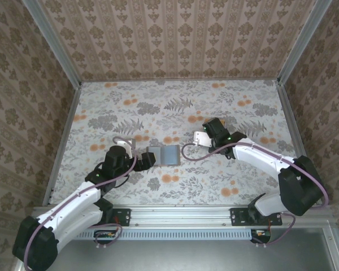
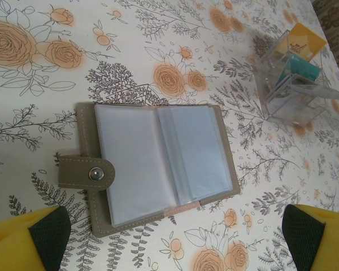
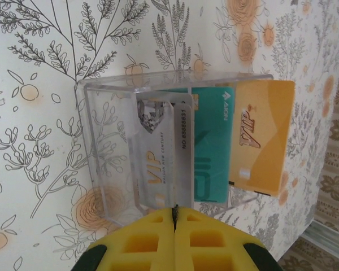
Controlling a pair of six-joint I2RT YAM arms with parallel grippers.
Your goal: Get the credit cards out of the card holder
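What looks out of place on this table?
The orange card juts past the side of the clear box, fanned unevenly with the teal card beside it. The open card holder lies flat; nothing seems damaged.

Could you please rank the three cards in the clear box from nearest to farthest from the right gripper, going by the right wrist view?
1. White VIP card, straight ahead of the right gripper.
2. Teal card, next along toward the picture's right.
3. Orange VIP card, farthest right.
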